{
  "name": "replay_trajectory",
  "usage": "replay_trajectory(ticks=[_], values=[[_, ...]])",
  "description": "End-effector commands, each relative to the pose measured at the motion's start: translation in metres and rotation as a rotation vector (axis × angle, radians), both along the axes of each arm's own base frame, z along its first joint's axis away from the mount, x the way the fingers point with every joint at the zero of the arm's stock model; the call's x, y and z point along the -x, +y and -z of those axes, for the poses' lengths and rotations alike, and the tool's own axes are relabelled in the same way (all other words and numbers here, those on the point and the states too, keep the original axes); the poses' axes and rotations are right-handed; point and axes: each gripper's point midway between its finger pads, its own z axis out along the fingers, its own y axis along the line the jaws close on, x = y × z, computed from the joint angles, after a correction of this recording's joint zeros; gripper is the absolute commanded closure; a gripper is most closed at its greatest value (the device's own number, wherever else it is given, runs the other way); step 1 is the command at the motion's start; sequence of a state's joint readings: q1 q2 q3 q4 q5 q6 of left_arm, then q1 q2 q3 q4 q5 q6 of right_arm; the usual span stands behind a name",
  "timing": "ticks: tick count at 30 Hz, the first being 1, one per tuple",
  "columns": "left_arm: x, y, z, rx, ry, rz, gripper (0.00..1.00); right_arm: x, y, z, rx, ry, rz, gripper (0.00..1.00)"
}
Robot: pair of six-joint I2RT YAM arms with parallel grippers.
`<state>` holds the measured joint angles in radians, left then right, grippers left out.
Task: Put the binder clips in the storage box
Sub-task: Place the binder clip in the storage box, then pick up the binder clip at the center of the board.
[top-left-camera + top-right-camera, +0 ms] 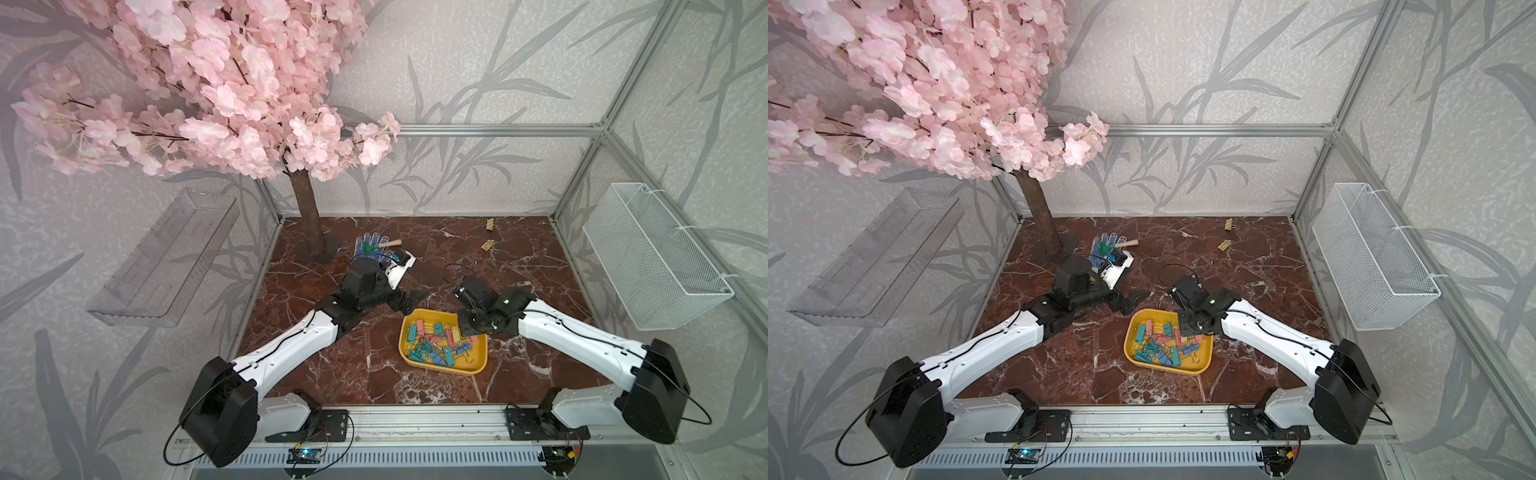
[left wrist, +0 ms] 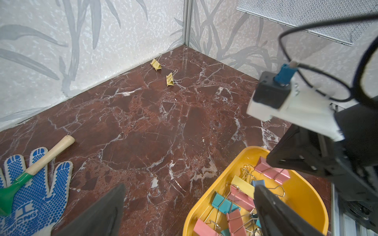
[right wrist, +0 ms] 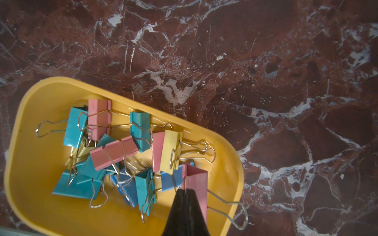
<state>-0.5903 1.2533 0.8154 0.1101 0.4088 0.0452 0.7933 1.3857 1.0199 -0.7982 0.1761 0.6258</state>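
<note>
The yellow storage box (image 1: 401, 341) (image 1: 1128, 343) (image 2: 306, 196) (image 3: 41, 183) lies on the marble floor between my arms. Several pastel binder clips (image 1: 434, 347) (image 1: 1160, 344) (image 2: 224, 203) (image 3: 114, 152) are piled inside it. My right gripper (image 1: 466, 330) (image 1: 1186, 328) (image 3: 185, 191) hangs over the box's right end, shut on a pink binder clip (image 3: 196, 178) that sits just above the pile. My left gripper (image 1: 409, 302) (image 1: 1130, 300) (image 2: 188, 206) stands open and holds nothing, at the box's far left corner. Two yellow clips (image 1: 492, 225) (image 1: 488, 245) (image 2: 155, 64) (image 2: 170, 79) lie on the floor near the back wall.
A blue-dotted glove (image 1: 368, 245) (image 2: 34, 196) with a green trowel (image 1: 384, 245) (image 2: 41, 161) on it lies behind my left wrist. The blossom tree's trunk (image 1: 308, 216) stands at the back left. A white mesh basket (image 1: 652, 262) hangs on the right wall, a clear shelf (image 1: 166, 257) on the left.
</note>
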Motion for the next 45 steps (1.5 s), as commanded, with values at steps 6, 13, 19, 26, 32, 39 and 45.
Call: replay_trajectory(ticks=[6, 13, 19, 26, 32, 39, 45], values=[[0.000, -0.001, 0.006, -0.016, -0.002, 0.002, 0.00, -0.017, 0.023, 0.028, -0.010, 0.007, -0.007, 0.92], [0.001, -0.002, 0.005, -0.013, 0.000, 0.005, 0.00, -0.016, 0.016, 0.009, -0.027, -0.035, 0.001, 0.81], [0.001, -0.002, 0.004, -0.010, -0.002, 0.006, 0.00, -0.040, 0.001, -0.047, -0.046, -0.219, 0.042, 0.78], [0.003, -0.003, -0.001, 0.002, -0.008, 0.016, 0.00, -0.131, -0.065, -0.105, -0.292, -0.457, 0.297, 0.70], [0.003, -0.002, 0.000, -0.005, -0.012, 0.013, 0.00, -0.224, -0.128, -0.078, -0.490, -0.431, 0.611, 0.64], [0.003, -0.004, 0.005, -0.008, 0.007, 0.022, 0.00, -0.310, -0.163, -0.017, -0.522, -0.352, 0.791, 0.58], [0.002, -0.005, 0.008, -0.017, 0.018, 0.026, 0.00, -0.340, -0.169, 0.026, -0.542, -0.301, 0.838, 0.54]])
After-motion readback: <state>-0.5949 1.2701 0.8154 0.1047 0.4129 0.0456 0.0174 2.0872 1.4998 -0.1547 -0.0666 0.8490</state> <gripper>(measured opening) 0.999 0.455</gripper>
